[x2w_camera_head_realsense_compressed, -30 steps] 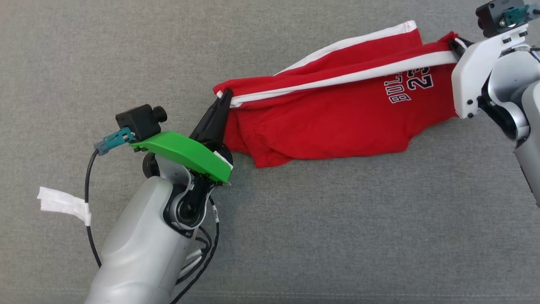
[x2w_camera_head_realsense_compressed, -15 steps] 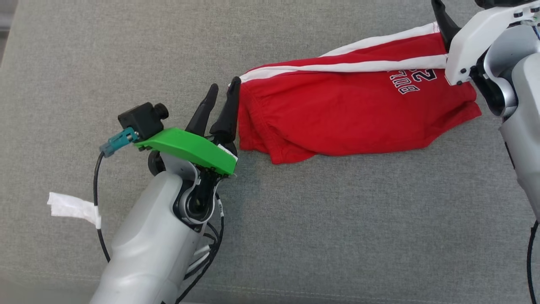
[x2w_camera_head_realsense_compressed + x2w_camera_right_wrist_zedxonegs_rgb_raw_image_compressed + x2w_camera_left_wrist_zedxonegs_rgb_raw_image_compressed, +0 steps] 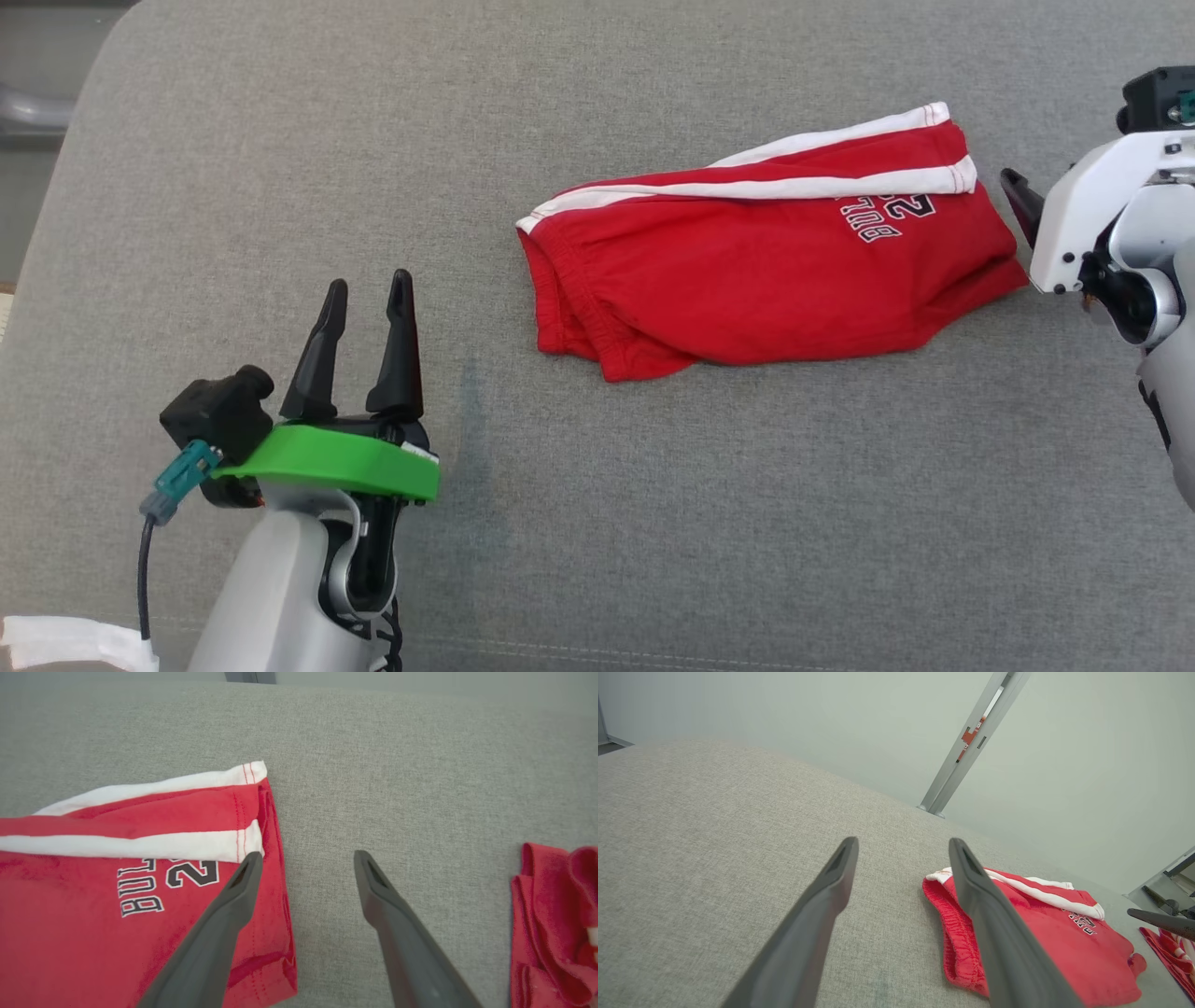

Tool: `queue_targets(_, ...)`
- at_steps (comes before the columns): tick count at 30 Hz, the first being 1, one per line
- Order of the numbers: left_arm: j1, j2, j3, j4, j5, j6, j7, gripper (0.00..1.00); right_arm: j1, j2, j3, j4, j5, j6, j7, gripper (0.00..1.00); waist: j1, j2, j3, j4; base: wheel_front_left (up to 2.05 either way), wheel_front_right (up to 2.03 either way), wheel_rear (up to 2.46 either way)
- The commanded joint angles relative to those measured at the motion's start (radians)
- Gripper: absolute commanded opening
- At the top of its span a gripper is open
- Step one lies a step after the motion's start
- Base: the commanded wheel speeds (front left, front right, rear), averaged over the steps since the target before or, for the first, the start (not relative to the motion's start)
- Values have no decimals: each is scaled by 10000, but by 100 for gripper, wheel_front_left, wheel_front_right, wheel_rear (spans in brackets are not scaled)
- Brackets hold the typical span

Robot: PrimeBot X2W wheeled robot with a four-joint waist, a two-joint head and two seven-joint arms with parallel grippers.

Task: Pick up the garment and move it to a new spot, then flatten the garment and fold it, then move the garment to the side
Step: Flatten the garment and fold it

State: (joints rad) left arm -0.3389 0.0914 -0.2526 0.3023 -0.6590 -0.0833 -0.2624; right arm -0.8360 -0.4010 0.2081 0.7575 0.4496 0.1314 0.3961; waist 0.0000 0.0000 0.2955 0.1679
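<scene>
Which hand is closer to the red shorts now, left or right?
Right. The right hand sits at the hem end of the red shorts, partly over their edge. The left hand stands clearly apart, beyond the waistband end, bare cushion between.

The head view looks steeply down from well above onto a grey woven fabric surface [image 3: 653, 523], wide enough to take in both arms. The left wrist view sits low and near that surface, facing along the left gripper [image 3: 903, 841] toward a pale wall [image 3: 784, 709]. The right wrist view looks down from close above, along the right gripper [image 3: 308, 854]. All three share the folded red shorts with white side stripes [image 3: 766, 280]: the left wrist view sees their gathered end, the right wrist view their lettered end.
</scene>
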Motion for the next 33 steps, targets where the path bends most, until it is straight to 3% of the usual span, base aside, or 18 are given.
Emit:
queue_targets(1,198,-78,168,-232,399,-53,-20,100,196,-47,-136,107,65,-14,59,100,0,0,195,195,0,0,0)
queue_targets(9,767,-327,1009,-797,1990,-48,-23,100,354,44,-382,152,203,-11,312,100,0,0,645,659,0,0,0)
queue_targets(17,878,-400,1333,-838,2328,-133,-23,100,454,319,-480,533,-48,-3,834,100,0,0,769,910,0,0,0)
queue_targets(18,891,-403,1310,-829,2268,-135,-23,100,510,393,-448,554,-32,-1,951,92,0,0,766,920,0,0,0)
queue_targets(19,900,-403,1297,-825,2214,-130,-24,100,568,446,-384,527,-11,19,1037,49,0,0,763,926,0,0,0)
queue_targets(20,914,-403,1286,-803,2185,-121,-24,100,619,480,-330,474,7,23,1059,21,0,0,758,923,0,0,0)
queue_targets(21,928,-404,1280,-778,2146,-105,-24,100,693,512,-266,389,33,29,1091,0,0,0,746,908,0,0,0)
queue_targets(29,1048,-398,1415,-579,2064,-16,-24,100,1111,55,-409,-45,-174,-18,714,0,0,0,362,608,0,0,0)
queue_targets(33,1165,-400,1504,-521,2124,-19,-23,100,1219,-233,-692,-278,-874,-20,425,0,0,0,48,300,0,0,0)
